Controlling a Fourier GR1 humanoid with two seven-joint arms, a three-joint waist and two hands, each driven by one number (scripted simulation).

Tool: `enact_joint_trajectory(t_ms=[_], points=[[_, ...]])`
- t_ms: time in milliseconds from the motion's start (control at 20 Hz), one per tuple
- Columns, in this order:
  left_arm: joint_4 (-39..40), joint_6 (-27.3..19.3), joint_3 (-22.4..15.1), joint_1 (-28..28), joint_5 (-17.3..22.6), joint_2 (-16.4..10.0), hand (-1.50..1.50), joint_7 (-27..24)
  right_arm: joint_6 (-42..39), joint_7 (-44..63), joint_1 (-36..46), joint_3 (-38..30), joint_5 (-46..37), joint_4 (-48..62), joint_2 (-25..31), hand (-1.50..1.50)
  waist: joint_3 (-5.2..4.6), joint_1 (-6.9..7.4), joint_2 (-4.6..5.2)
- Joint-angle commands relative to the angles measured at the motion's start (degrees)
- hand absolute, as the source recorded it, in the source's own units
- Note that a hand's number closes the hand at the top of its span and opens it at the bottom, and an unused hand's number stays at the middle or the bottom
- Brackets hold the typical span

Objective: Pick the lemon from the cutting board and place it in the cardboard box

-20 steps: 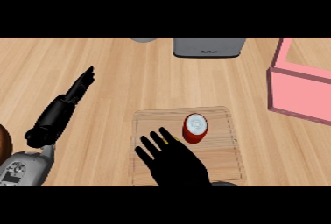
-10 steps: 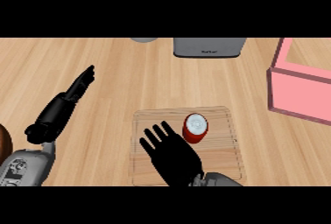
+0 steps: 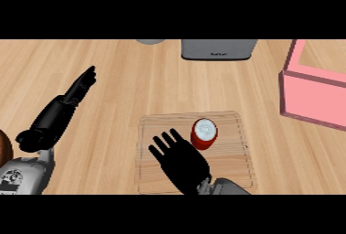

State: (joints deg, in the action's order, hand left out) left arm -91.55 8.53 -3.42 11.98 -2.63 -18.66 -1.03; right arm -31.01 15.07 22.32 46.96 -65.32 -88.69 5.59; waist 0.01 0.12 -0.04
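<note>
right hand (image 3: 182,164) overlaps cutting board (image 3: 233,157); pink box (image 3: 314,98) cropped

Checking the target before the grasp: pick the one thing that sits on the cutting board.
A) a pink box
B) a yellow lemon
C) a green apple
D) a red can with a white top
D: a red can with a white top stands on the cutting board, just to the right of the open right hand; no lemon shows there.
</note>
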Motion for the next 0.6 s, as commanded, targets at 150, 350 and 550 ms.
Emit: enact_joint_trajectory(t_ms=[150, 350, 550], points=[[-3.8, 1.0, 0.0, -2.6, -1.8, 2.2, 0.00, 1.6, 1.3, -4.7, -0.3, -4.0, -4.4, 4.2, 1.3, -1.50, 0.00, 0.12, -0.01], [-1.4, 2.4, 1.2, -2.0, -2.5, 2.7, 0.00, -0.2, 5.2, -5.6, -0.1, -5.5, -8.0, 9.1, -1.4, -1.50, 0.00, 0.07, 0.02], [4.5, 2.2, 3.0, 1.6, -4.2, 3.4, 0.00, -3.3, 7.4, -4.7, 1.3, -3.7, -7.0, 15.8, -5.4, -1.50, -0.01, 0.07, 0.07]])
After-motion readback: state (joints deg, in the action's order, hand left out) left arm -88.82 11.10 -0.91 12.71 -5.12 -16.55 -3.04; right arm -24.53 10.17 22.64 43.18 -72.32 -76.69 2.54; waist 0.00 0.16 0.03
